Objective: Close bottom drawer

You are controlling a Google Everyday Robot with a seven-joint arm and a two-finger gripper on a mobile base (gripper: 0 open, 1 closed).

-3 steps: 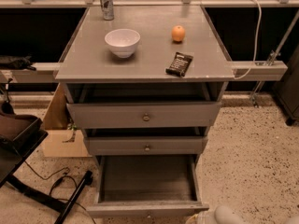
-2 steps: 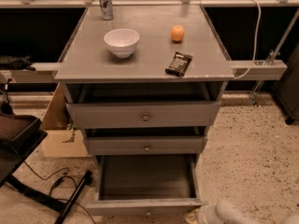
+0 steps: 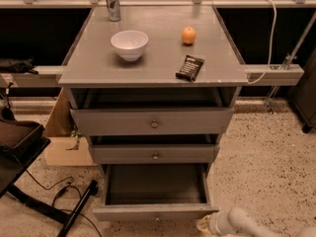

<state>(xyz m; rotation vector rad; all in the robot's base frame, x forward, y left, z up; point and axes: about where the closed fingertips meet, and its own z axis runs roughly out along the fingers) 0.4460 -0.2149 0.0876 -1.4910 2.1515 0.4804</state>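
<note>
The bottom drawer (image 3: 155,212) of the grey cabinet is pulled far out, and its long box with a worn grey floor (image 3: 155,184) shows empty. Its slim front runs along the lower edge of the view; the knob is barely visible. My gripper (image 3: 203,224) comes in at the bottom right on a white arm, just in front of the drawer front's right corner and close to it. The mid drawer (image 3: 155,153) and the top drawer (image 3: 153,121) above stand slightly out.
On the cabinet top (image 3: 98,63) are a white bowl (image 3: 129,44), an orange (image 3: 188,35), a dark snack bar (image 3: 189,67) and a can (image 3: 113,2). A black chair base (image 3: 29,181) and cables lie on the floor at left. A cardboard box (image 3: 61,142) stands beside the cabinet.
The white arm and gripper have moved left and up into view, closer to the drawer front's right corner. The drawer has moved in a little.
</note>
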